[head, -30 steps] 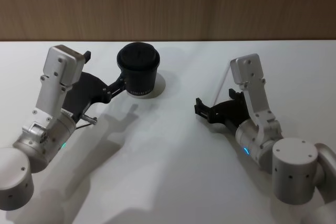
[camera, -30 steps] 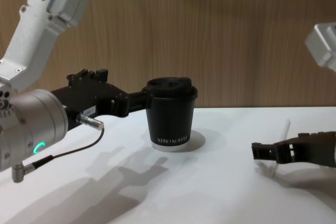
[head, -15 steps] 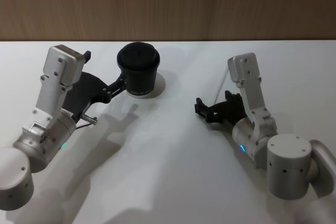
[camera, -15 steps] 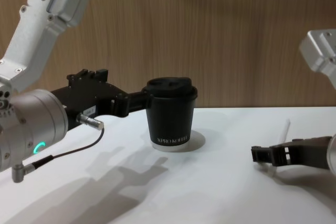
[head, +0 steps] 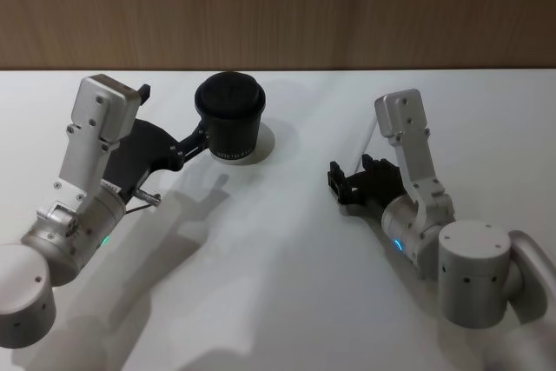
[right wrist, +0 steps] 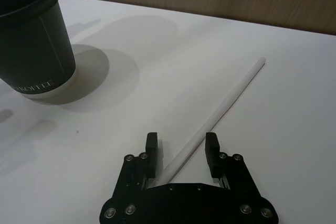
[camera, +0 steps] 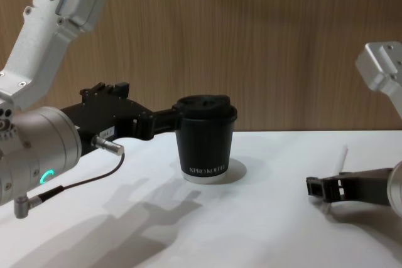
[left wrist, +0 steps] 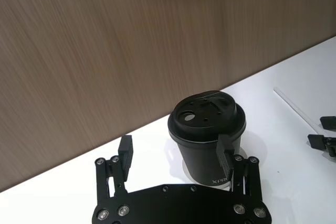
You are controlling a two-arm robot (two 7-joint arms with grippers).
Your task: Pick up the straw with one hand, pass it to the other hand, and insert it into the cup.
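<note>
Moved over the last second: right gripper (head: pixel 340 184), shifted slightly left along the white table (head: pixel 278 258), fingers partly closing around the straw; cup and left arm unchanged. Item one, cup (head: pixel 229 119): black paper, black plastic lid fitted, white lettering low on the wall, pale base rim; upright at the far left-centre of the table; contents hidden by the lid. Item two, left gripper (head: pixel 195 141): reaching level to the cup's side, fingers spread wide, gripping nothing; one fingertip (left wrist: pixel 223 148) sits against or just short of the cup wall, and contact cannot be judged from here. Item three, right gripper: low over the table on the right, well apart from the cup, fingers parted with a gap either side of the straw's near end, holding nothing. Item four, straw (right wrist: pixel 220 114): thin, white, straight, lying flat on the table, near end between the right gripper's fingers, far end pointing away toward the wood-panelled wall (head: pixel 347 6).
</note>
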